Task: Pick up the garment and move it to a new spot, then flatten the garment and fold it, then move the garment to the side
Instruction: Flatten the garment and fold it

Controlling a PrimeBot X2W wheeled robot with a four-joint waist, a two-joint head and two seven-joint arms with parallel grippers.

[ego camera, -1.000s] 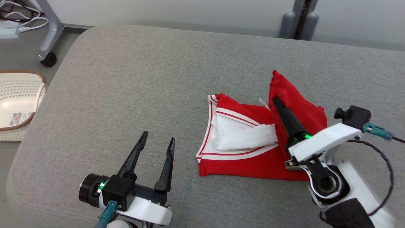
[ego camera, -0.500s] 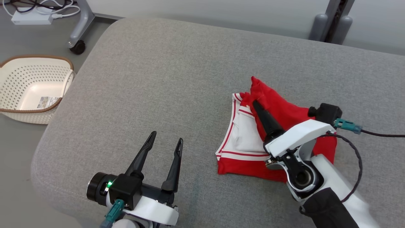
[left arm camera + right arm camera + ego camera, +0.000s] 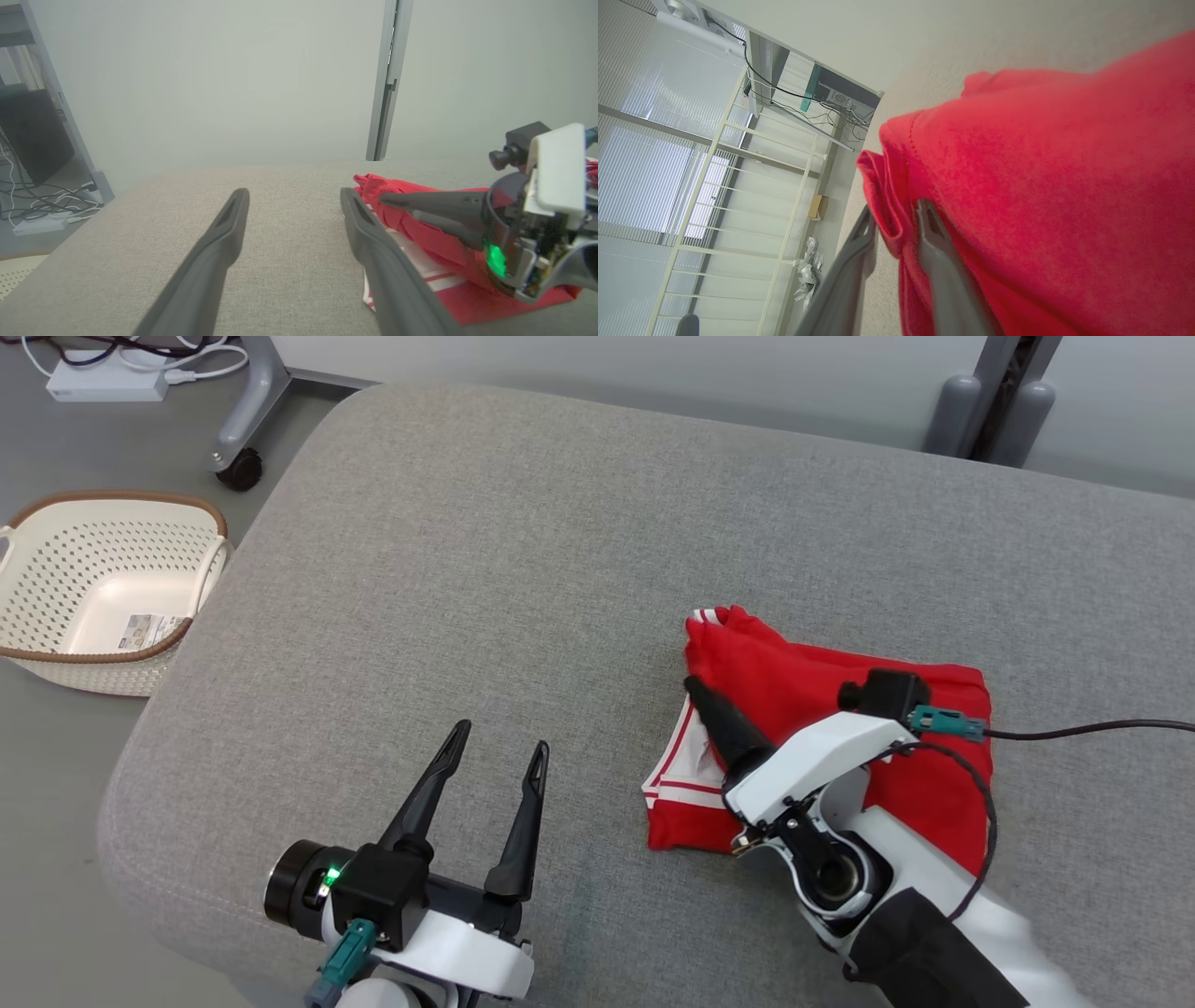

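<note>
The red garment (image 3: 803,658) with white striped trim lies folded on the grey cushion (image 3: 523,541), right of centre. My right gripper (image 3: 695,683) lies low over its left edge, fingers pointing up-left. In the right wrist view the garment (image 3: 1041,186) is close up and my right gripper (image 3: 896,212) has its fingers parted, a loose fold of red cloth between them. My left gripper (image 3: 501,737) stands open with nothing in it above the cushion's front, left of the garment. From the left wrist, the garment (image 3: 406,228) and the right gripper (image 3: 397,206) are off to the right of my left gripper's fingers.
A cream perforated basket (image 3: 112,504) sits on the floor left of the cushion. A castor (image 3: 241,476) on a metal frame leg and a white power strip (image 3: 98,378) lie at the far left. Grey posts (image 3: 1008,392) stand behind the cushion.
The camera has swung. My right gripper has carried the red flap leftward and down over the white inner side, and its fingers have parted. The left gripper stays open in place.
</note>
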